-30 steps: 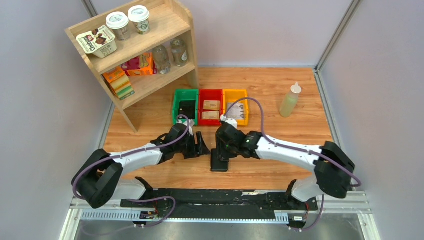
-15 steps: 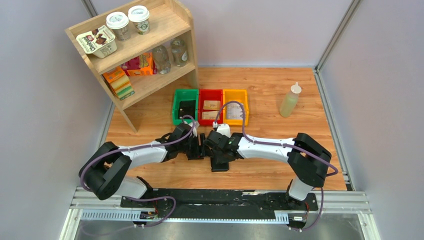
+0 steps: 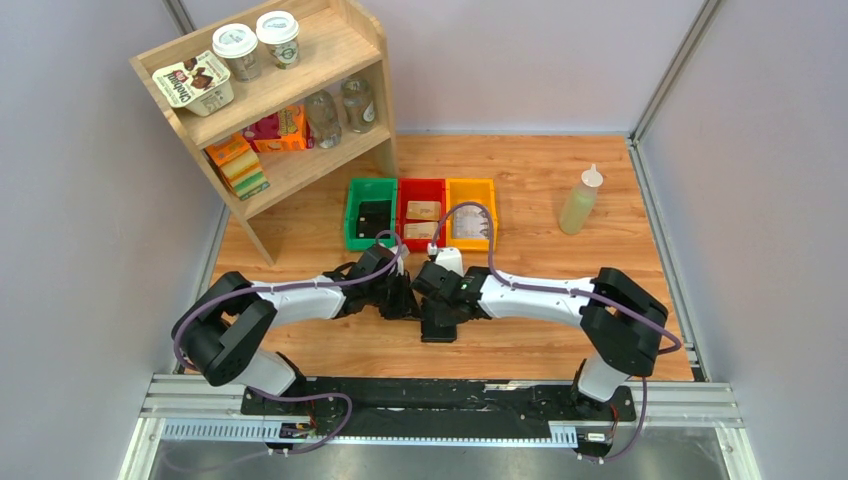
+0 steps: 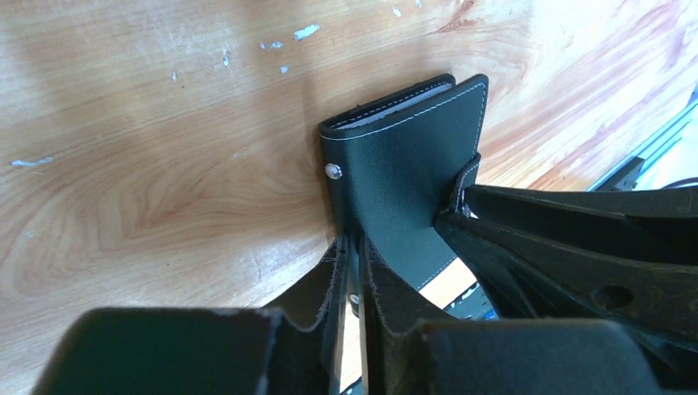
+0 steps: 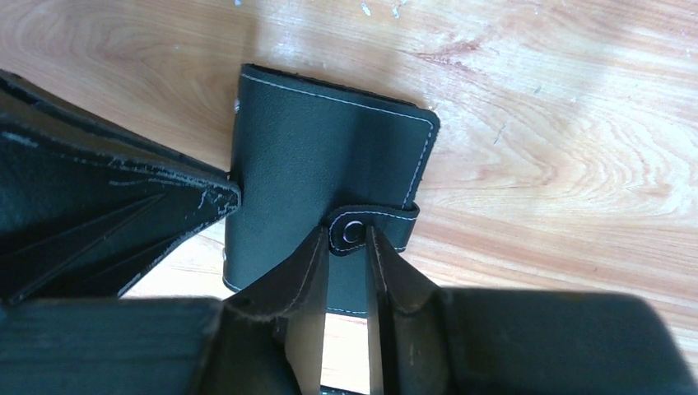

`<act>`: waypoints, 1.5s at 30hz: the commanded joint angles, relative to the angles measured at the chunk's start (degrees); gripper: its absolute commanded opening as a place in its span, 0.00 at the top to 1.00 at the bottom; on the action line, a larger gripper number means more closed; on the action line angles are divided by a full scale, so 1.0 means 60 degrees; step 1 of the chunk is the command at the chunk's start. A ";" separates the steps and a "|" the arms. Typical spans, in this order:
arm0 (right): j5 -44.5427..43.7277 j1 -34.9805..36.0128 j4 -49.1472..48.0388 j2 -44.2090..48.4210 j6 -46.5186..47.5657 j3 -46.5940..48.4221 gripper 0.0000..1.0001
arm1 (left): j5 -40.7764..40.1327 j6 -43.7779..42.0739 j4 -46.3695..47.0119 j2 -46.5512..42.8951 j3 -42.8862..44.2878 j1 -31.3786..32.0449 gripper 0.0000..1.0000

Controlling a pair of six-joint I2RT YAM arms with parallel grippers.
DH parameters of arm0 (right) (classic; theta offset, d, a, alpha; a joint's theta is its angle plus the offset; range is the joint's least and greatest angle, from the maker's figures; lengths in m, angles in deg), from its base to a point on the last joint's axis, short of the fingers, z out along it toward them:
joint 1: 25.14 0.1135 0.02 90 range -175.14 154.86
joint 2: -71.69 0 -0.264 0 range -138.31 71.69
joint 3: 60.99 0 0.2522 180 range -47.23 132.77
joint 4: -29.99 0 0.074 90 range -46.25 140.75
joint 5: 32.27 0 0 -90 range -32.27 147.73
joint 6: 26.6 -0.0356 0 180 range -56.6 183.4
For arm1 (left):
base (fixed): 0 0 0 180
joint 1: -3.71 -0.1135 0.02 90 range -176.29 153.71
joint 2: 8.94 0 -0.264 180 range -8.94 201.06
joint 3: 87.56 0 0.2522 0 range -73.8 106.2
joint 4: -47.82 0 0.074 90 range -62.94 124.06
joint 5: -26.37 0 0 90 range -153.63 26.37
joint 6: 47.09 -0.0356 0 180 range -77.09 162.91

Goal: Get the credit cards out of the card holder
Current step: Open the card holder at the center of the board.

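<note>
My 2 sets of fingers meet on the card holder, snapped shut on the table between my arms. My left fingers, nearly together, seem to pinch its left edge. My right fingers clamp its snap tab.

The holder is black, edged with a line of white stitching, and its snap is silver. My left gripper and right gripper are black too. My arms are white and black, with purple cables. The table is orange-brown wood with a wavy grain and small white flecks. There is a green bin, a red bin and a yellow bin. The bottle is pale yellow-green with a white cap. The shelf is light wood, and the cups have white lids.
</note>
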 commanded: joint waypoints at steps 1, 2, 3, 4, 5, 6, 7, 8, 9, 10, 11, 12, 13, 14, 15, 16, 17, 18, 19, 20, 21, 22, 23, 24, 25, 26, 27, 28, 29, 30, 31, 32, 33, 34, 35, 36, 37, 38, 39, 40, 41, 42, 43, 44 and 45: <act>0.0024 -0.0159 -0.0526 0.0652 -0.0123 -0.0490 0.94 | -0.0307 -0.0108 -0.0451 -0.0037 0.0378 0.0057 0.86; 0.0082 -0.0246 -0.0585 0.0828 -0.0166 -0.0608 0.96 | -0.0337 -0.0108 -0.0509 -0.0037 0.0378 0.0057 0.87; 0.0170 -0.0334 -0.0730 0.1047 -0.0210 -0.0783 0.97 | -0.0381 -0.0093 -0.0524 -0.0052 0.0364 0.0057 0.87; 0.0301 -0.0437 -0.0891 0.1267 -0.0196 -0.0988 0.98 | -0.0381 -0.0093 -0.0568 -0.0066 0.0378 0.0057 0.88; 0.0433 -0.0510 -0.1081 0.1487 -0.0225 -0.1164 0.99 | -0.0425 -0.0079 -0.0583 -0.0067 0.0364 0.0057 0.88; 0.0565 -0.0598 -0.1272 0.1721 -0.0211 -0.1368 1.00 | -0.0454 -0.0079 -0.0612 -0.0067 0.0364 0.0043 0.88; 0.0696 -0.0700 -0.1491 0.1897 -0.0225 -0.1573 1.00 | -0.0483 -0.0064 -0.0627 -0.0052 0.0378 0.0057 0.88; 0.0843 -0.0817 -0.1754 0.2131 -0.0283 -0.1837 1.00 | -0.0498 -0.0064 -0.0656 -0.0052 0.0364 0.0043 0.89; 0.1163 -0.0978 -0.2091 0.2307 -0.0327 -0.2144 1.00 | -0.0498 -0.0064 -0.0656 -0.0037 0.0393 0.0057 0.89; 0.1529 -0.1154 -0.2558 0.2512 -0.0400 -0.2451 1.00 | -0.0469 -0.0064 -0.0656 -0.0023 0.0379 0.0043 0.89; 0.1881 -0.1344 -0.3041 0.2703 -0.0517 -0.2802 1.00 | -0.0455 -0.0079 -0.0671 -0.0037 0.0393 0.0057 0.89; 0.2160 -0.1549 -0.3554 0.2879 -0.0591 -0.3140 1.00 | -0.0483 -0.0079 -0.0671 -0.0066 0.0408 0.0057 0.89; 0.2293 -0.1594 -0.3892 0.2938 -0.0620 -0.3346 1.00 | -0.0513 -0.0122 -0.0671 -0.0168 0.0408 0.0057 0.86; 0.2338 -0.1653 -0.4084 0.2997 -0.0621 -0.3522 1.00 | -0.0513 -0.0137 -0.0656 -0.0242 0.0379 0.0057 0.84; 0.2411 -0.1682 -0.4289 0.3012 -0.0621 -0.3640 1.00 | -0.0528 -0.0166 -0.0584 -0.0416 0.0364 0.0057 0.77; 0.2542 -0.1741 -0.4552 0.2983 -0.0606 -0.3772 1.00 | -0.0528 -0.0181 -0.0540 -0.0505 0.0335 0.0057 0.72; 0.2572 -0.1756 -0.4831 0.2939 -0.0621 -0.3932 1.00 | -0.0513 -0.0181 -0.0394 -0.0709 0.0305 0.0057 0.61; 0.3037 -0.1843 -0.5239 0.2895 -0.0693 -0.4166 1.00 | -0.0441 -0.0167 -0.0291 -0.0798 0.0233 0.0057 0.54; 0.3216 -0.1916 -0.5591 0.2837 -0.0795 -0.4386 1.00 | -0.0367 -0.0109 0.0072 -0.0944 0.0188 0.0043 0.41; 0.3348 -0.1975 -0.5914 0.2793 -0.0927 -0.4577 1.00 | -0.0280 -0.0050 0.0221 -0.1018 0.0159 0.0057 0.36; 0.3480 -0.2034 -0.6381 0.2749 -0.1073 -0.4753 1.00 | -0.0221 -0.0020 0.0397 -0.1019 0.0159 0.0057 0.26; 0.3568 -0.2092 -0.6604 0.2720 -0.1133 -0.4914 1.00 | -0.0133 0.0009 0.0485 -0.0917 0.0231 0.0057 0.24; 0.3641 -0.2136 -0.6823 0.2734 -0.1177 -0.5031 1.00 | -0.0060 0.0009 0.0573 -0.0829 0.0261 0.0057 0.21; 0.3758 -0.2195 -0.7000 0.2734 -0.1206 -0.5163 1.00 | 0.0115 0.0024 0.0603 -0.0582 0.0406 0.0057 0.21; 0.3817 -0.2239 -0.7103 0.2748 -0.1236 -0.5251 1.00 | 0.0218 0.0024 0.0589 -0.0420 0.0480 0.0057 0.21; 0.3832 -0.2268 -0.7220 0.2792 -0.1221 -0.5325 1.00 | 0.0379 0.0024 0.0603 -0.0128 0.0626 0.0057 0.21; 0.3833 -0.2283 -0.7294 0.2821 -0.1221 -0.5398 1.00 | 0.0424 0.0038 0.0574 0.0034 0.0656 0.0057 0.22; 0.3847 -0.2341 -0.7396 0.2851 -0.1221 -0.5471 1.00 | 0.0468 0.0068 0.0560 0.0311 0.0729 0.0057 0.23; 0.3862 -0.2385 -0.7498 0.2866 -0.1236 -0.5559 1.00 | 0.0468 0.0068 0.0531 0.0416 0.0774 0.0057 0.26; 0.3891 -0.2444 -0.7572 0.2866 -0.1250 -0.5618 1.00 | 0.0555 0.0097 0.0545 0.0576 0.0774 0.0072 0.28; 0.3906 -0.2488 -0.7689 0.2880 -0.1265 -0.5691 1.00 | 0.0585 0.0112 0.0617 0.0636 0.0774 0.0072 0.32; 0.3949 -0.2532 -0.7806 0.2909 -0.1280 -0.5808 1.00 | 0.0629 0.0126 0.0633 0.0695 0.0788 0.0072 0.34; 0.3993 -0.2576 -0.7952 0.2924 -0.1294 -0.5881 1.00 | 0.0644 0.0126 0.0633 0.0695 0.0789 0.0072 0.42; 0.4023 -0.2605 -0.8040 0.2953 -0.1323 -0.5955 1.00 | 0.0630 0.0097 0.0618 0.0666 0.0803 0.0072 0.46; 0.4038 -0.2635 -0.8056 0.2983 -0.1338 -0.6013 1.00 | 0.0586 0.0068 0.0589 0.0637 0.0803 0.0072 0.58; 0.4052 -0.2664 -0.8041 0.3041 -0.1353 -0.6029 1.00 | 0.0470 -0.0005 0.0516 0.0550 0.0832 0.0072 0.75; 0.4052 -0.2693 -0.7998 0.3143 -0.1339 -0.6072 1.00 | 0.0425 -0.0034 0.0429 0.0505 0.0818 0.0072 0.83; 0.3994 -0.2694 -0.7925 0.3231 -0.1367 -0.6102 1.00 | 0.0236 -0.0078 0.0268 0.0403 0.0803 0.0072 0.93; 0.3950 -0.2752 -0.7794 0.3464 -0.1382 -0.6145 1.00 | 0.0162 -0.0093 0.0223 0.0330 0.0789 0.0072 0.99; 0.3877 -0.2781 -0.7691 0.3684 -0.1397 -0.6189 1.00 | -0.0013 -0.0079 0.0136 0.0184 0.0702 0.0072 1.00; 0.3775 -0.2839 -0.7530 0.3889 -0.1412 -0.6277 1.00 | -0.0218 -0.0050 0.0106 0.0124 0.0599 0.0072 1.00; 0.3643 -0.2883 -0.7311 0.4109 -0.1470 -0.6321 1.00 | -0.0336 0.0009 0.0047 -0.0050 0.0526 0.0057 1.00; 0.3483 -0.2956 -0.7048 0.4299 -0.1514 -0.6336 1.00 | -0.0613 0.0082 0.0003 -0.0139 0.0409 0.0057 1.00; 0.3351 -0.3015 -0.6741 0.4504 -0.1558 -0.6365 1.00 | -0.0732 0.0111 -0.0084 -0.0270 0.0364 0.0057 1.00; 0.3233 -0.3074 -0.6535 0.4695 -0.1558 -0.6395 1.00 | -0.0979 0.0199 -0.0114 -0.0402 0.0248 0.0057 1.00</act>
